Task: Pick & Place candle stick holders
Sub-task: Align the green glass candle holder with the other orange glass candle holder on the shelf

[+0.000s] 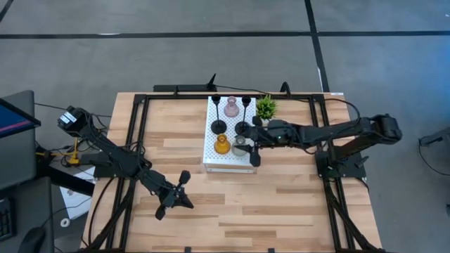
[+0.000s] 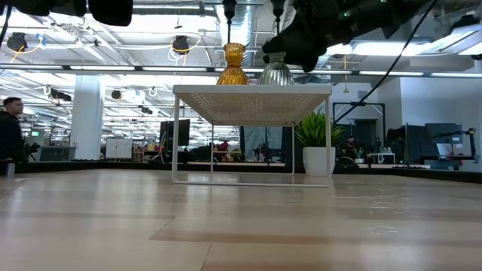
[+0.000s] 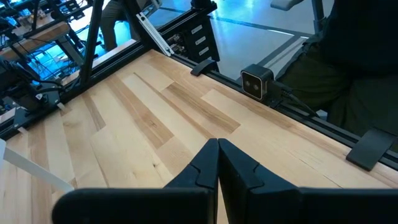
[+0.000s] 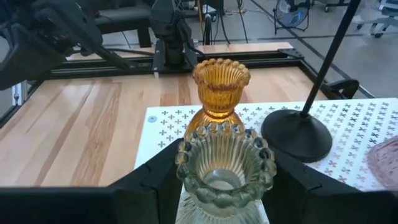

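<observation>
A white perforated stand (image 1: 211, 156) holds five candle stick holders: two black ones with round bases (image 1: 219, 126) (image 1: 242, 128), a pink one (image 1: 231, 107), an amber one (image 1: 222, 145) and a pale grey-green glass one (image 1: 241, 147). My right gripper (image 1: 247, 147) reaches in from the table's right and is part open around the grey-green holder (image 4: 224, 165). The amber holder (image 4: 220, 87) stands just beyond it. My left gripper (image 1: 184, 200) is shut and empty above the bare table at the near left; it also shows in the left wrist view (image 3: 217, 165). My right gripper has the grey-green holder between its two fingers (image 4: 155, 177), which lie on either side of it. The fingers come about level from the table's right. The holder is upright, and in the low view its foot (image 2: 276, 80) appears to rest on the stand's top.
A small green potted plant (image 1: 266, 107) stands by the stand's far right corner, close to my right arm. A black holder's round base (image 4: 297, 134) sits close beside my right gripper. Bare wood table (image 1: 267, 204) lies in front of the stand. A black frame runs along the table's edges.
</observation>
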{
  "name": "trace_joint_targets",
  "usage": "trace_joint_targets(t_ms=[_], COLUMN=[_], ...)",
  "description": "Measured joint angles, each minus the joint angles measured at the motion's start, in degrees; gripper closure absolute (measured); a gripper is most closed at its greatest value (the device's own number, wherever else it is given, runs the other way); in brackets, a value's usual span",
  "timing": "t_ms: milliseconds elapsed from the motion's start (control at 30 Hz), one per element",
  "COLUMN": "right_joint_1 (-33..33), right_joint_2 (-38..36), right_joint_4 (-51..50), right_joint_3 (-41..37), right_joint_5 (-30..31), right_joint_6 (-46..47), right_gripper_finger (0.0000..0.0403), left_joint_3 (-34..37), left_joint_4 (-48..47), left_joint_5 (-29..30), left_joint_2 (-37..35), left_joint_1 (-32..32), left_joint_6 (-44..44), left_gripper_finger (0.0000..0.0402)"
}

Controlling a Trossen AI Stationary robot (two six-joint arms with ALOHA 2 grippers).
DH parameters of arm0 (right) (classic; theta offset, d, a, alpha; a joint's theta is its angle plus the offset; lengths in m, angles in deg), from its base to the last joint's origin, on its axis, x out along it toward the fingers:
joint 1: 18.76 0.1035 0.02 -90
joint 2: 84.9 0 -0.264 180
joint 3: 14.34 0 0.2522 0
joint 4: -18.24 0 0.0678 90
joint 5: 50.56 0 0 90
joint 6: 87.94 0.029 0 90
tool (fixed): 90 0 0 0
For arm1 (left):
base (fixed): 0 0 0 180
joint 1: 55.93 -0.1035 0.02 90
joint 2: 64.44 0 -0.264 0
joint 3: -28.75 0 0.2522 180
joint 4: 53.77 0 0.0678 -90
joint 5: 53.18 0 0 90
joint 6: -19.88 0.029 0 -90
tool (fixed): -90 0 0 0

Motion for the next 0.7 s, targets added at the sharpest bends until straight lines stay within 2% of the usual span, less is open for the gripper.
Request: trace_joint_targets(t_ms=[367, 700], right_joint_1=[0.04, 0.02], right_joint_2=[-7.69, -1.78], right_joint_4=[-6.08, -5.78], right_joint_3=[0.00, 0.00], right_joint_5=[-1.56, -1.59], right_joint_6=[0.00, 0.00], right_gripper_finger=[0.0245, 0.0246], left_joint_3=[0.00, 0.00], left_joint_4=[0.02, 0.41], left_joint_5=[0.00, 0.00], left_joint_2=[-0.01, 0.00], left_joint_1=[0.00, 0.00], left_joint_6=[0.00, -0.02], left_gripper_finger=[0.0395, 0.0395])
